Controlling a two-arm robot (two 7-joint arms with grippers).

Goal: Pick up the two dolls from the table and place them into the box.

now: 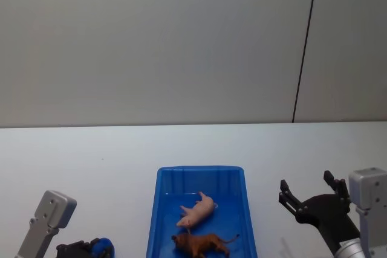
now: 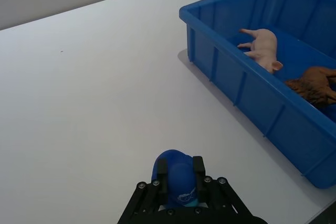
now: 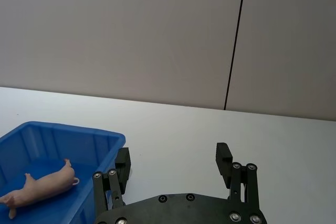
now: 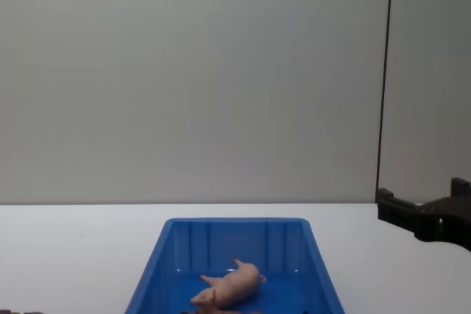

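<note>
At the far left, low over the table (image 1: 91, 149), the left gripper (image 2: 178, 174) is seen clamped on a small blue rounded object (image 2: 176, 182), held between its two fingers. What this object is cannot be told, but it is probably one of the dolls, so the grip is probably meant to pick it up. Bare white tabletop lies between it and the box.

In the middle, the box (image 1: 158, 209) stands square in front of the robot, near the front edge of the table, where either arm can reach over its rim. Two toy animals are already inside. The pink pig (image 1: 198, 211) lies on its side on the floor of the box, toward the middle, as would be expected of a toy let fall rather than set down. The brown animal (image 1: 199, 243) lies just beside it, nearer the robot, also tipped over, the two close together but seemingly not touching.

To the right of the box, the right gripper (image 1: 308, 193) is held above the table with its fingers spread wide and nothing between them. The placing is judged not yet complete, with the blue object still at the table in the left gripper.
</note>
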